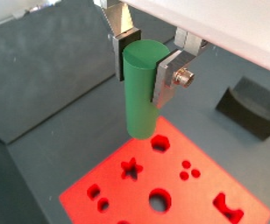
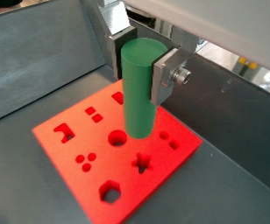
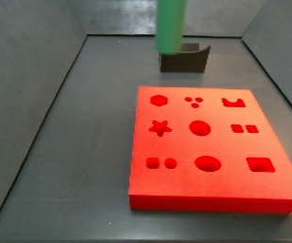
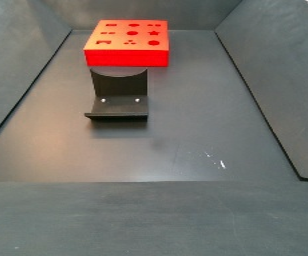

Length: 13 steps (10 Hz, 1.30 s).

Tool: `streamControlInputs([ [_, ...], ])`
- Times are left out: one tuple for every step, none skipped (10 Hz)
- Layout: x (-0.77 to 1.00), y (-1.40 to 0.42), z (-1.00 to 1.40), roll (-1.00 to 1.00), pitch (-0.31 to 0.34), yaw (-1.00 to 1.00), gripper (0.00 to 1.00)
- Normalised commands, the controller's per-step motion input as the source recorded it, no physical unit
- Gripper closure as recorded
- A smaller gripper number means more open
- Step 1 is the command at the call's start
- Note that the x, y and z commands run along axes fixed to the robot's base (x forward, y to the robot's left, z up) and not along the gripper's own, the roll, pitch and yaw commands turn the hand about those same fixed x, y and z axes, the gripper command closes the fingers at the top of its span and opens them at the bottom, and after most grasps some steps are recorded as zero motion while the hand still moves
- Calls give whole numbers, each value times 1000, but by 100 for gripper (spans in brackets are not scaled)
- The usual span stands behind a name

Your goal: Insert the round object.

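My gripper [image 1: 145, 74] is shut on the round object, a smooth green peg [image 1: 141, 105], gripping its upper part; the peg hangs upright below the fingers. Both wrist views show this; the gripper [image 2: 140, 72] and peg [image 2: 141, 109] are high above the red board [image 2: 55, 133]. The board [image 1: 96, 175] lies flat with several shaped holes, among them a large round hole [image 2: 117, 137]. In a side view only the peg's lower part [image 3: 172, 24] shows, in the air near the board's far edge [image 3: 212, 195]; the gripper is out of frame. The peg does not touch the board.
The dark fixture [image 3: 184, 59] stands on the floor just beyond the board, behind the peg; it also shows in a wrist view [image 1: 254, 107] and a side view [image 4: 117, 100]. Grey walls [image 3: 35, 57] enclose the dark floor. The red board [image 4: 127, 45] sits at the near end.
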Motion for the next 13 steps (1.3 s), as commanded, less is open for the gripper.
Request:
streamControlInputs([
  [1000, -249, -263, -33, -91, 46, 100],
  [1000, -206, -254, -43, -96, 54, 100],
  [1000, -197, -257, -31, -94, 49, 100],
  [1000, -51, -286, -57, -119, 0, 100],
  [1000, -43, -289, -59, -121, 0, 100],
  [1000, -49, -300, -53, -123, 0, 100],
  [1000, -46, -314, -3, -134, 0, 100],
  [1000, -23, -183, 114, -96, 0, 100],
  [1000, 0, -143, 146, -73, 0, 100],
  [1000, 0, -200, 209, -44, 0, 100],
  [883, -220, -503, 350, 0, -117, 100],
  [706, -174, -606, 354, 17, -246, 100],
  [671, -109, -443, 434, 43, -226, 100],
])
